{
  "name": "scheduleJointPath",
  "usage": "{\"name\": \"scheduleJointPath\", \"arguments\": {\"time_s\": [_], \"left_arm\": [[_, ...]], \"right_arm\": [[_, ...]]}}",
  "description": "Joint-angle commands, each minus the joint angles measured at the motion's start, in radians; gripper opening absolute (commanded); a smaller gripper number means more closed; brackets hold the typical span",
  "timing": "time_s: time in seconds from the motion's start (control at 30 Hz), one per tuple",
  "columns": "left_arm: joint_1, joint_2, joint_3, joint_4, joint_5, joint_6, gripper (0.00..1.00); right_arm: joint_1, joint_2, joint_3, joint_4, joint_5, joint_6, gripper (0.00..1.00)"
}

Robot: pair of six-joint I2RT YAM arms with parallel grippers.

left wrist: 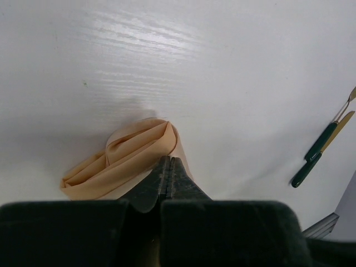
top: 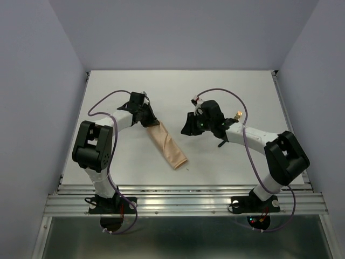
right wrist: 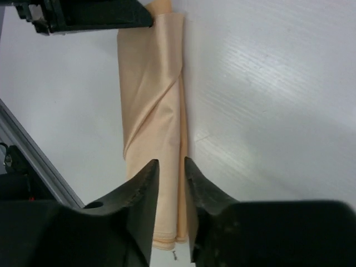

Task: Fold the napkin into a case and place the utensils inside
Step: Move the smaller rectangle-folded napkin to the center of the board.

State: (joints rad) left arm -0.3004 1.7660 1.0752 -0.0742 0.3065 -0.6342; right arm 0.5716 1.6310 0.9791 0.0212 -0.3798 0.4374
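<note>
Nearest my bases lies the case (top: 168, 144): the peach-orange napkin already folded into a narrow flat strip. Its long axis runs on a diagonal, the shut end near and to the right, the other end far and to the left.

My right gripper (right wrist: 170, 162) hangs over the bare table just right of that strip, and its wrist camera looks straight down the strip's length. Its jaws stand only a narrow way apart, and nothing is between them. I judge it to be higher than the cloth and not touching it.

Beyond, at the far-left end, my left gripper (left wrist: 167, 162) has its jaws closed together, with the tips right at the cloth's edge. That end of the case bulges up into an open loop just past the tips. I cannot tell whether a layer is pinched between the jaws or only pressed under them.

The utensils (left wrist: 321, 143), two slim pieces with dark green handles and gold heads, lie side by side on the white table (top: 226, 86). They are well apart from the case, to its right, just beside my right forearm. So my right arm is the nearer one. As I judge it, that gripper must turn away from the cloth, out to the right, to reach them, then bring them to the far-left opening.
</note>
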Motion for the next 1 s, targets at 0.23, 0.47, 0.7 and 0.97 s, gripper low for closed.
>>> {"name": "scheduleJointPath", "arguments": {"time_s": [0.23,0.47,0.7,0.97], "left_arm": [[-0.005,0.033,0.063,0.017,-0.015,-0.002,0.00],[-0.003,-0.025,0.048,0.013,-0.064,-0.005,0.00],[-0.003,-0.086,0.009,0.008,-0.096,0.005,0.00],[-0.003,-0.089,-0.037,0.011,-0.098,-0.001,0.00]], "right_arm": [[0.266,-0.050,-0.083,-0.093,0.194,0.142,0.01],[0.275,0.035,-0.102,-0.093,0.238,0.135,0.01],[0.252,0.072,-0.083,-0.138,0.349,-0.040,0.01],[0.171,0.138,0.006,-0.171,0.487,-0.181,0.01]]}}
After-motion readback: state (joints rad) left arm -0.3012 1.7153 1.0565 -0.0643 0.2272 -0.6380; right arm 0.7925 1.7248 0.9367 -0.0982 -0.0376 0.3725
